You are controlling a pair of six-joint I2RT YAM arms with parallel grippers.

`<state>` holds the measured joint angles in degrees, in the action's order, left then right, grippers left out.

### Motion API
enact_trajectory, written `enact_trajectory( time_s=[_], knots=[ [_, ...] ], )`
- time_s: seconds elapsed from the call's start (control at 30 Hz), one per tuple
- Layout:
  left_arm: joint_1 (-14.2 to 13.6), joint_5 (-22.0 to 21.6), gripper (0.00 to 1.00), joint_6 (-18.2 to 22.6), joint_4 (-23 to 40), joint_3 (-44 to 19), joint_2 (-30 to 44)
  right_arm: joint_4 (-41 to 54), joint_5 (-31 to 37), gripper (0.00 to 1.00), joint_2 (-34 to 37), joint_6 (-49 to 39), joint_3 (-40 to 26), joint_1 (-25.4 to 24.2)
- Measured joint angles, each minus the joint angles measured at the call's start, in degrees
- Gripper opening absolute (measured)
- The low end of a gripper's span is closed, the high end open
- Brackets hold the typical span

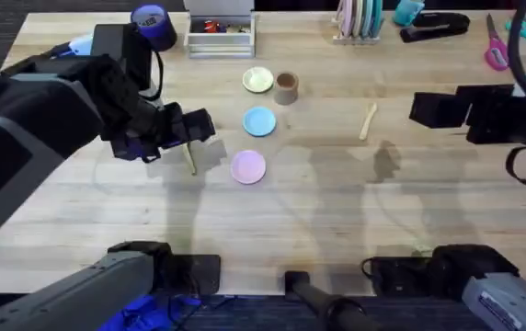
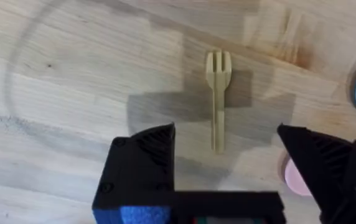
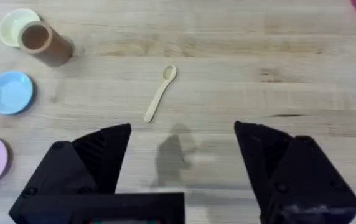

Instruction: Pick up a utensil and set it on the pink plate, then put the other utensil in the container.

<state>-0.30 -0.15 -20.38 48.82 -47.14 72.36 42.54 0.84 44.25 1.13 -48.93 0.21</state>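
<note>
The slim pale wooden fork [image 2: 218, 99] lies flat just beside the small round pink plate [image 1: 248, 167]. The left gripper [image 2: 226, 146] hangs spread over its handle. The right gripper [image 3: 183, 146] is spread too, apart from the pale wooden spoon [image 3: 160, 93].

One fork [image 2: 218, 99], one spoon [image 3: 160, 93], three plates [image 1: 248, 167].

Bare table all around the fork [image 2: 218, 99]; pink plate [image 1: 248, 167] just beside, 2 more plates beyond.

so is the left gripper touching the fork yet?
Apart. In the left wrist view the left gripper is open, its fingers on either side of the fork, with bare wood between each finger and the handle; the fork lies flat on the table.
</note>
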Motion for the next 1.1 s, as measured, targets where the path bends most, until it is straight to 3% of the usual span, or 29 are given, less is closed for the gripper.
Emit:
enact_trajectory(
  time_s=[0.17,0.67,0.73,1.1],
  knots=[
    [0.0,0.0,0.992,0.0,-2.0,0.3,0.1,0.0,0.0,0.998,0.0,0.0,0.0,0.0],
    [0.0,-0.1,0.992,-1.0,-5.6,0.6,10.6,0.0,0.0,0.998,0.0,0.0,0.0,0.0],
    [-0.1,-0.9,0.990,-2.8,-7.9,1.9,9.9,0.0,0.0,0.998,0.0,0.0,0.0,0.0],
    [-0.1,-3.1,0.772,-5.2,-10.1,3.7,8.6,0.0,0.0,0.996,0.0,0.0,0.0,0.0]
  ],
)
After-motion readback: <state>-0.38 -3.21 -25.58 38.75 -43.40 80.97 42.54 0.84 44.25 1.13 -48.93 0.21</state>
